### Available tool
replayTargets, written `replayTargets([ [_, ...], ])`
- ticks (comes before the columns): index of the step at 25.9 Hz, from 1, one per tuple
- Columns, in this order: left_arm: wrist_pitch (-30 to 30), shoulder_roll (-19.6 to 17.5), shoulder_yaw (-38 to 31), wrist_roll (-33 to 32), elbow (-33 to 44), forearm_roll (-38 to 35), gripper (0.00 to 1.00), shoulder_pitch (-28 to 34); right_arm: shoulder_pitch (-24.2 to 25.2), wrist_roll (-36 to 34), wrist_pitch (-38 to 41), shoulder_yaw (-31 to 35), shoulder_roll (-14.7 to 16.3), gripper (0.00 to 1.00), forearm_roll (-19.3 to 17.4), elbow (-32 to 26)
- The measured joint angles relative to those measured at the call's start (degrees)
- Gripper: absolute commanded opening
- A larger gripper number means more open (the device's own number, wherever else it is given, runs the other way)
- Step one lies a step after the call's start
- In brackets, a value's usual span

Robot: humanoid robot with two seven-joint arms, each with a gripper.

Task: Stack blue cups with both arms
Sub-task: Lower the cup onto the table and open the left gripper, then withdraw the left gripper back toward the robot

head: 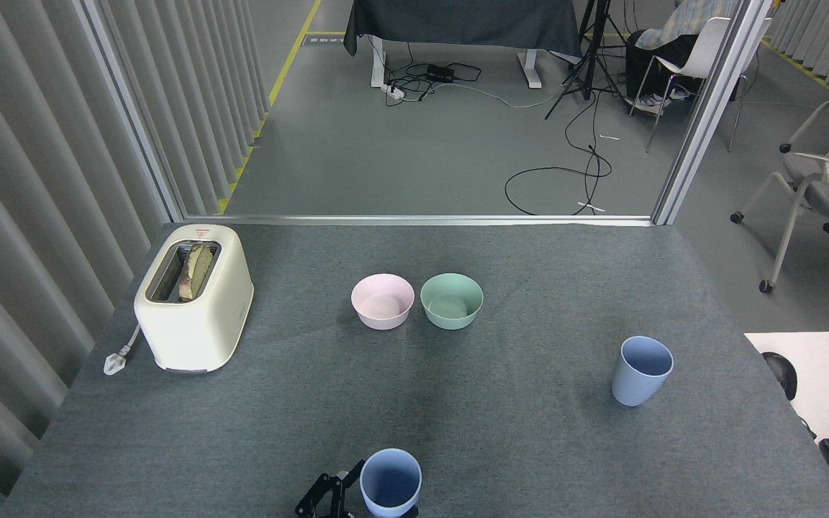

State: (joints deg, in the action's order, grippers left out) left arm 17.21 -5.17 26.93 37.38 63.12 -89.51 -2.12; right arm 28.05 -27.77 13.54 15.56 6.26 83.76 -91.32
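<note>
Down at the near edge of the grey surface (256,432), the left claw (357,503) is opening to release one blue cup (390,482) upright, black fingers (317,496) showing on the cup's left; the arm behind it is cut off by the frame. Up and well to the right of the claw stands the second blue cup (641,370), apart from everything. Bare cloth lies between them. Farther ahead sit the pink bowl (382,301) and mint-green bowl (451,300), with the toaster (193,296) far left.
</note>
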Motion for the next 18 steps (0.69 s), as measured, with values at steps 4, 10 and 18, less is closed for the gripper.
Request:
replayTargets([
  [4,-0.1,-0.1,-0.7,1.2,-0.3,0.1,1.0,0.3,-0.1,0.0,0.0,0.0,-0.1,1.0,0.0,0.0],
  [10,0.2,-1.1,-1.3,3.0,0.2,0.1,1.0,2.5,-0.2,0.0,0.0,-0.1,-0.1,1.0,0.0,0.3],
  [18,0.4,-3.4,-3.4,4.2,1.4,0.2,1.0,5.3,-0.2,0.1,0.0,-0.1,-0.2,1.0,0.0,0.5],
])
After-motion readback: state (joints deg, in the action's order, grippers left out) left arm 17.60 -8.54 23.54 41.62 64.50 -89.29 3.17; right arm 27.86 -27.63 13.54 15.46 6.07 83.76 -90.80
